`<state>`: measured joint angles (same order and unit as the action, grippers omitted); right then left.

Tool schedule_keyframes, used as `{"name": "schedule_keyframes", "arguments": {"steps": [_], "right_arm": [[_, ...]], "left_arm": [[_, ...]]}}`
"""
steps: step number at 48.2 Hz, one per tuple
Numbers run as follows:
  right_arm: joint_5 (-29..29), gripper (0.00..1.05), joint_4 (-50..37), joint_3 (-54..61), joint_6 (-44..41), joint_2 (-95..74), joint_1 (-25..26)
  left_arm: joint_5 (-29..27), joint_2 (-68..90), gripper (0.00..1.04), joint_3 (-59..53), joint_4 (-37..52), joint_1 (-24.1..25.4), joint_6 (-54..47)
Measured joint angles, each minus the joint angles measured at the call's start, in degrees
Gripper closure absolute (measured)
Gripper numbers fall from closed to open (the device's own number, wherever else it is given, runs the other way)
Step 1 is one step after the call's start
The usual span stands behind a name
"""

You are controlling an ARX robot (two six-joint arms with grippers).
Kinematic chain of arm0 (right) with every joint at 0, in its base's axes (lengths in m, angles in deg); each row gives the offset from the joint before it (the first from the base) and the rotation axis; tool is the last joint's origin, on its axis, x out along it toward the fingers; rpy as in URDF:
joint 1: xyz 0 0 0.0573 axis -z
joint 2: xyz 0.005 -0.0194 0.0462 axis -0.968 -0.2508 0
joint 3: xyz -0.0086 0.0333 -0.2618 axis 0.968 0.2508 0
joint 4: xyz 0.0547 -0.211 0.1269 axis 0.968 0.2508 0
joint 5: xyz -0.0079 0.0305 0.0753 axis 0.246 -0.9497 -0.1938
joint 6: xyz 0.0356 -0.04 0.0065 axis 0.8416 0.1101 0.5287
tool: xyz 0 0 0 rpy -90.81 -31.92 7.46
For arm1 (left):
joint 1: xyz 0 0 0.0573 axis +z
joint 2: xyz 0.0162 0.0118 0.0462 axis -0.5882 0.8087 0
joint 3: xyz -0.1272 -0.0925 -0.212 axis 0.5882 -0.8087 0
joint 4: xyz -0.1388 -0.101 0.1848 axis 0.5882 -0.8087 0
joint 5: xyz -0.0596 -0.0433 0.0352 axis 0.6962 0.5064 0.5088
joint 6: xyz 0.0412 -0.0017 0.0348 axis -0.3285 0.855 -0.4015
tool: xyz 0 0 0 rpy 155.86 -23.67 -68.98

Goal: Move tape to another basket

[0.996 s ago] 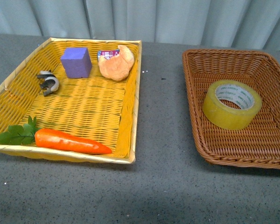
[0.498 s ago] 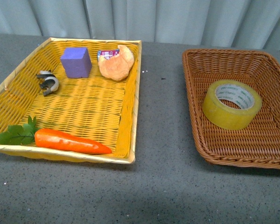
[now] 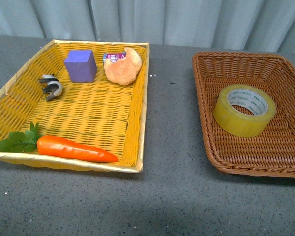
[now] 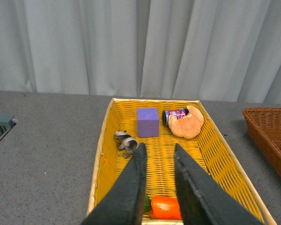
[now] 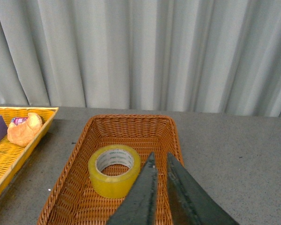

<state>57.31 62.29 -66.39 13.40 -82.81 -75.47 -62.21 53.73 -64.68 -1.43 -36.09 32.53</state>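
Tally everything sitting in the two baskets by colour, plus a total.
Purple: 1, the cube
Orange with green leaves: 1, the carrot
Tan: 1, the croissant
Grey-and-white: 1, the curled metal piece
Purple-labelled: 1, the small can
Yellowish: 1, the tape
Total: 6

Light is even and diffuse from overhead in all three views, moderately bright. The bright yellow woven basket [image 3: 83, 105] casts only a thin soft shadow along its lower edge; a faint darker patch lies on the speckled grey tabletop [image 3: 169, 201] at the lower centre. No glare. The dark gripper fingers [image 4: 131, 187] in the left wrist view are slightly soft-edged.
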Motion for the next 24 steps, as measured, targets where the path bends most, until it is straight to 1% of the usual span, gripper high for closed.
{"name": "schedule_keyframes", "arguments": {"steps": [1, 3, 7, 9, 10, 12, 13, 18, 20, 22, 24], "right_arm": [[0.0, 0.90, 0.0, 0.0, 0.0, 0.0, 0.0], [0.0, 0.80, 0.0, 0.0, 0.0, 0.0, 0.0], [0.0, 0.62, 0.0, 0.0, 0.0, 0.0, 0.0], [0.0, 0.52, 0.0, 0.0, 0.0, 0.0, 0.0], [0.0, 0.48, 0.0, 0.0, 0.0, 0.0, 0.0], [0.0, 0.39, 0.0, 0.0, 0.0, 0.0, 0.0], [0.0, 0.37, 0.0, 0.0, 0.0, 0.0, 0.0], [0.0, 0.13, 0.0, 0.0, 0.0, 0.0, 0.0], [0.0, 0.07, 0.0, 0.0, 0.1, 0.0, 0.0], [0.0, 0.10, 0.0, 0.0, 0.0, 0.0, 0.0], [0.0, 0.09, 0.0, 0.0, 0.0, 0.0, 0.0]], "left_arm": [[0.0, 0.0, 0.82, 0.0, 0.0, 0.0, 0.0], [0.0, 0.0, 0.71, 0.0, 0.0, 0.0, 0.0], [0.0, 0.0, 0.53, 0.0, 0.0, 0.0, 0.0], [0.0, 0.0, 0.43, 0.0, 0.0, 0.0, 0.0], [0.0, 0.0, 0.37, 0.0, 0.0, 0.0, 0.0], [0.0, 0.0, 0.30, 0.0, 0.0, 0.0, 0.0], [0.0, 0.0, 0.27, 0.0, 0.0, 0.0, 0.0], [0.0, 0.0, 0.05, 0.0, 0.0, 0.0, 0.0], [0.0, 0.0, 0.07, 0.0, 0.0, 0.0, -0.1], [0.0, 0.0, 0.07, 0.0, 0.0, 0.0, -0.1], [0.0, 0.0, 0.06, 0.0, 0.0, 0.0, -0.1]]}}
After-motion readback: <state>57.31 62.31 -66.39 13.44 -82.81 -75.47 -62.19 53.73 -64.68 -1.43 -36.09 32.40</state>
